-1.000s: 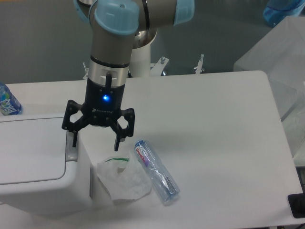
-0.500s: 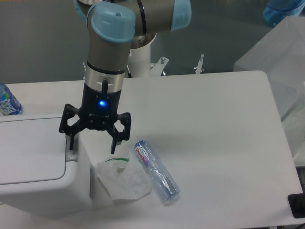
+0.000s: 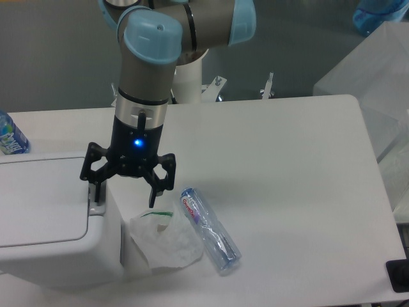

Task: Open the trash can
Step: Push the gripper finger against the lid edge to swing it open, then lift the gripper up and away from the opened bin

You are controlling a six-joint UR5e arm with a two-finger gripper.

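The trash can [image 3: 51, 217] is a large white bin at the left front of the table, its flat lid down. Its small grey latch tab [image 3: 96, 208] sits at the lid's right edge. My gripper [image 3: 123, 199] hangs open over the bin's right edge. Its left finger [image 3: 94, 193] points down just above the latch tab. Its right finger [image 3: 152, 195] hangs off the bin's right side, above the white bag.
A thin white plastic bag [image 3: 165, 241] lies crumpled against the bin's right side. A clear plastic bottle [image 3: 209, 229] lies just right of it. Another bottle [image 3: 9, 135] stands at the far left edge. A translucent box [image 3: 370, 83] is at the right.
The gripper has shifted a little left and lower, so its left finger now sits closer over the latch tab. The lid has not moved.
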